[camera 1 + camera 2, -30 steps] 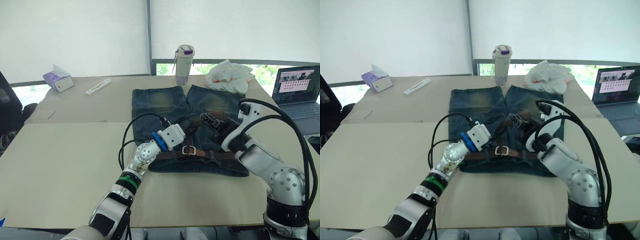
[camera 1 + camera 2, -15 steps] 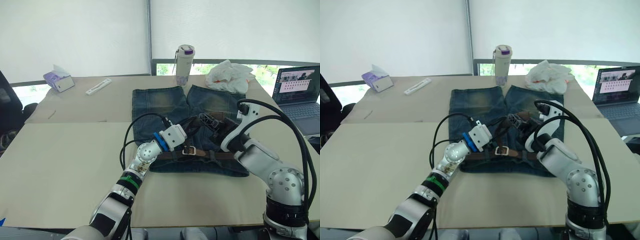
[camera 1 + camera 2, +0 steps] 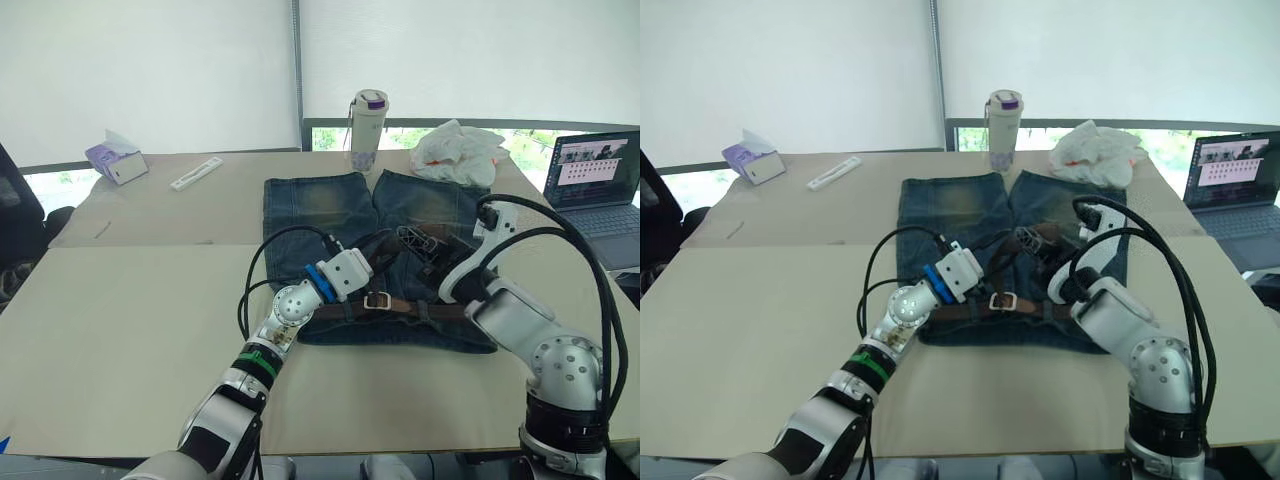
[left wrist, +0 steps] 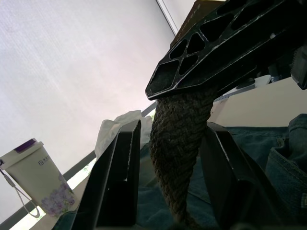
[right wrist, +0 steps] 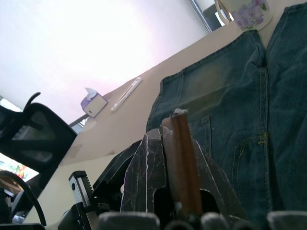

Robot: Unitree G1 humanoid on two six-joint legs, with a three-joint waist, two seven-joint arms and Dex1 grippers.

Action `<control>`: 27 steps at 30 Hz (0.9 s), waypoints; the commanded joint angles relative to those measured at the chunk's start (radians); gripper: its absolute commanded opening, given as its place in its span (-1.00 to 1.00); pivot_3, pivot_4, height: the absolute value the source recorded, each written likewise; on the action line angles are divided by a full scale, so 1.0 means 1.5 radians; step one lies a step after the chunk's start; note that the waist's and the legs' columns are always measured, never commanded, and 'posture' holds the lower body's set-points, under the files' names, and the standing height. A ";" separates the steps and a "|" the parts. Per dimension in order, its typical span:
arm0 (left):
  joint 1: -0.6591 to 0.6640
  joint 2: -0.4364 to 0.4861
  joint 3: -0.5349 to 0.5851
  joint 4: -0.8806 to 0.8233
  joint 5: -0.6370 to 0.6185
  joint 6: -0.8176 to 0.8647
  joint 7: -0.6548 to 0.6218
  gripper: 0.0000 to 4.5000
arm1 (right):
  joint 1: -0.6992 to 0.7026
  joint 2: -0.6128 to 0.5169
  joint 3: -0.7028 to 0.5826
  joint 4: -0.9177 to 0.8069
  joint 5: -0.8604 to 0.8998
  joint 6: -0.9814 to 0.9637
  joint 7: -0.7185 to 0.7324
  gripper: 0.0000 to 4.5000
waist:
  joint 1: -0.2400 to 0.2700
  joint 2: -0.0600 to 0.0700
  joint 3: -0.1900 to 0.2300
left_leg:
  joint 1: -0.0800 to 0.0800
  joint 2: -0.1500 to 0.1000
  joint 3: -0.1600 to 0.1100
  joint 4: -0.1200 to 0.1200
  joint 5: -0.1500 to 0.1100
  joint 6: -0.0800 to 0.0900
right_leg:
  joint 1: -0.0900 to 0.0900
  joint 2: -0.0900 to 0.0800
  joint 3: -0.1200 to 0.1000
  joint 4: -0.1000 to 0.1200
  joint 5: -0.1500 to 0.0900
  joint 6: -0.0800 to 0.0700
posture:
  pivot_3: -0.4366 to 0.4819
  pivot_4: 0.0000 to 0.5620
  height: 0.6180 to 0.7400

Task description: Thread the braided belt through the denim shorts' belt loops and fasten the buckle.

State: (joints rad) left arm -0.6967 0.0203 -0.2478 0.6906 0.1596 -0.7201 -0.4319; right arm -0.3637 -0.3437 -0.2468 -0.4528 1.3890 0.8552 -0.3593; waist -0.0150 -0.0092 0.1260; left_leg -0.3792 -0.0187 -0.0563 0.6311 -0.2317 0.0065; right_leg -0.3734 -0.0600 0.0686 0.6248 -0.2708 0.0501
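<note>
The belt lies across the waistband of the shorts, which are spread flat on the table with the legs pointing away from the robot. The buckle sits near the middle of the waistband, on the strap. From there the free end of the belt rises off the denim toward the two grippers, which meet just above the shorts' middle.

The right gripper has its fingers pressed together on the belt's smooth brown tip, which stands up between them in the right wrist view. The left gripper has its fingers spread, with the braided strap running between them without clearly touching either; the right gripper's fingers hold the strap just above.

Beyond the shorts stand a bottle with a purple lid and a crumpled white bag. A laptop is open at the table's right edge. A tissue box and a white stick-like object lie at the far left.
</note>
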 commanded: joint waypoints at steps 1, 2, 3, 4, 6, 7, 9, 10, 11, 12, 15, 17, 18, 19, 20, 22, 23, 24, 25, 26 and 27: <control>-0.007 0.001 0.005 -0.016 -0.001 -0.010 0.019 -0.35 | -0.008 -0.005 -0.011 -0.009 0.018 -0.018 -0.014 -1.00 | 0.000 0.000 0.000 | 0.000 0.000 0.000 0.000 0.000 0.000 | 0.000 0.000 0.000 0.000 0.000 0.000 | -0.05 -0.47 1.00; -0.006 0.000 0.006 -0.019 -0.006 -0.006 0.018 -0.35 | -0.006 -0.006 -0.011 -0.007 0.017 -0.018 -0.015 -1.00 | 0.000 0.000 0.000 | 0.000 0.000 0.000 0.000 0.000 0.000 | 0.000 0.000 0.000 0.000 0.000 0.000 | -0.05 -0.47 1.00; -0.005 0.000 0.008 -0.024 -0.010 -0.002 0.017 -0.35 | -0.004 -0.007 -0.011 -0.006 0.016 -0.019 -0.017 -1.00 | 0.000 0.000 0.000 | 0.000 0.000 0.000 0.000 0.000 0.000 | 0.000 0.000 0.000 0.000 0.000 0.000 | -0.05 -0.47 1.00; -0.003 -0.001 0.010 -0.030 -0.018 0.002 0.014 -0.35 | -0.003 -0.007 -0.013 -0.004 0.014 -0.021 -0.017 -1.00 | 0.000 0.000 0.000 | 0.000 0.000 0.000 0.000 0.000 0.000 | 0.000 0.000 0.000 0.000 0.000 0.000 | -0.05 -0.47 1.00; 0.003 0.000 0.020 -0.060 -0.048 0.018 0.001 -0.35 | -0.003 -0.006 -0.019 0.006 0.005 -0.029 -0.024 -1.00 | 0.000 0.000 0.000 | 0.000 0.000 0.000 0.000 0.000 0.000 | 0.000 0.000 0.000 0.000 0.000 0.000 | -0.05 -0.47 1.00; 0.008 0.005 0.022 -0.079 -0.058 0.026 -0.009 -0.35 | -0.004 -0.005 -0.024 0.015 0.002 -0.035 -0.029 -1.00 | 0.000 0.000 0.000 | 0.000 0.000 0.000 0.000 0.000 0.000 | 0.000 0.000 0.000 0.000 0.000 0.000 | -0.05 -0.47 1.00; 0.017 0.017 0.017 -0.102 -0.062 0.033 -0.024 -0.35 | -0.007 0.002 -0.029 0.025 0.008 -0.046 -0.037 -1.00 | -0.002 0.000 0.000 | 0.000 0.000 0.000 0.000 0.000 0.000 | 0.000 0.000 0.000 0.000 0.000 0.000 | -0.05 -0.47 1.00; 0.020 0.019 0.016 -0.107 -0.063 0.036 -0.027 -0.35 | -0.008 0.004 -0.027 0.027 0.014 -0.049 -0.037 -1.00 | -0.002 0.000 0.000 | 0.000 0.000 0.000 -0.001 0.000 0.000 | 0.000 0.000 0.000 0.000 0.000 0.000 | -0.05 -0.47 1.00; 0.022 0.020 0.015 -0.107 -0.060 0.037 -0.026 -0.35 | -0.010 0.005 -0.024 0.027 0.019 -0.049 -0.036 -1.00 | -0.002 0.000 0.000 | 0.000 0.000 0.000 -0.001 0.000 0.000 | 0.000 0.000 0.000 0.000 0.000 0.000 | -0.05 -0.47 1.00; 0.022 0.021 0.012 -0.105 -0.055 0.035 -0.025 -0.35 | -0.012 0.007 -0.020 0.028 0.021 -0.050 -0.037 -1.00 | -0.002 0.000 0.000 | 0.001 0.000 0.000 -0.001 0.000 0.000 | 0.000 0.000 0.000 0.000 0.000 0.000 | -0.05 -0.47 1.00; 0.016 0.017 0.007 -0.093 -0.043 0.033 -0.017 -0.35 | -0.019 0.014 -0.012 0.032 0.026 -0.052 -0.042 -1.00 | 0.000 0.000 0.000 | 0.001 0.000 0.000 -0.001 0.000 0.000 | 0.000 0.000 0.000 0.000 0.000 0.000 | -0.05 -0.47 1.00; 0.010 0.013 0.006 -0.081 -0.038 0.034 -0.011 -0.35 | -0.023 0.020 -0.008 0.032 0.029 -0.052 -0.043 -1.00 | 0.000 0.000 0.000 | 0.000 0.000 0.000 -0.001 0.000 0.000 | 0.000 0.000 0.000 0.000 0.000 0.000 | -0.05 -0.47 1.00; 0.008 0.012 0.006 -0.076 -0.034 0.036 -0.006 -0.35 | -0.024 0.021 -0.006 0.031 0.031 -0.052 -0.044 -1.00 | 0.000 0.000 0.000 | 0.000 0.000 0.000 -0.001 0.000 0.000 | 0.000 0.000 0.000 0.000 0.000 0.000 | -0.05 -0.47 1.00; 0.006 0.012 0.006 -0.071 -0.032 0.036 -0.003 -0.35 | -0.025 0.023 -0.004 0.030 0.033 -0.051 -0.045 -1.00 | 0.000 0.000 0.000 | 0.000 0.000 0.000 -0.001 0.000 0.000 | 0.000 0.000 0.000 0.000 0.000 0.000 | -0.05 -0.47 1.00; 0.004 0.011 0.005 -0.067 -0.030 0.036 -0.002 -0.35 | -0.025 0.025 -0.002 0.029 0.034 -0.051 -0.047 -1.00 | 0.000 0.000 0.000 | 0.000 0.000 0.000 -0.001 0.000 0.000 | 0.000 0.000 0.000 0.000 0.000 0.000 | -0.05 -0.47 1.00; 0.005 0.010 0.000 -0.061 -0.026 0.032 -0.005 -0.35 | -0.026 0.029 -0.001 0.028 0.035 -0.052 -0.052 -1.00 | 0.000 0.000 0.000 | 0.000 0.000 0.000 -0.001 0.000 0.000 | 0.000 0.000 0.000 0.000 0.000 0.000 | -0.05 -0.47 1.00; 0.006 0.012 -0.005 -0.061 -0.019 0.026 -0.007 -0.35 | -0.027 0.031 -0.001 0.027 0.036 -0.054 -0.055 -1.00 | 0.000 0.000 0.000 | 0.000 0.000 0.000 -0.001 0.000 0.000 | 0.000 0.000 0.000 0.000 0.000 0.000 | -0.05 -0.47 1.00; 0.008 0.018 -0.014 -0.063 -0.005 0.015 -0.009 -0.35 | -0.028 0.034 -0.002 0.026 0.037 -0.057 -0.060 -1.00 | 0.000 0.000 0.000 | 0.000 0.000 0.000 -0.001 0.000 0.000 | 0.000 0.000 0.000 0.000 0.000 0.000 | -0.05 -0.47 1.00; 0.009 0.024 -0.020 -0.064 0.008 0.006 -0.007 -0.35 | -0.029 0.036 -0.002 0.026 0.039 -0.059 -0.063 -1.00 | -0.001 0.000 0.000 | 0.000 0.000 0.000 -0.001 0.000 0.000 | 0.000 0.000 0.000 0.000 0.000 0.000 | -0.05 -0.47 1.00; 0.010 0.029 -0.025 -0.066 0.019 -0.001 -0.002 -0.35 | -0.030 0.038 -0.003 0.025 0.040 -0.060 -0.066 -1.00 | -0.001 0.000 0.000 | 0.000 0.000 0.000 -0.001 0.000 0.000 | 0.000 0.000 0.000 0.000 0.000 0.000 | -0.05 -0.47 1.00; 0.010 0.034 -0.025 -0.067 0.032 -0.005 0.010 -0.35 | -0.030 0.041 -0.003 0.024 0.042 -0.062 -0.070 -1.00 | -0.001 0.000 0.000 | 0.000 0.000 0.000 -0.001 0.000 0.000 | 0.000 0.000 0.000 0.000 0.000 0.000 | -0.05 -0.47 1.00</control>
State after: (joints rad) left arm -0.6697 0.0650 -0.2787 0.6056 0.1761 -0.6980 -0.4408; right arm -0.3828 -0.2888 -0.2446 -0.3819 1.4271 0.7964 -0.4619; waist -0.0163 -0.0089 0.1259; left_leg -0.3787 -0.0185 -0.0561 0.6296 -0.2316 0.0066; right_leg -0.3739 -0.0599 0.0688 0.6248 -0.2707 0.0499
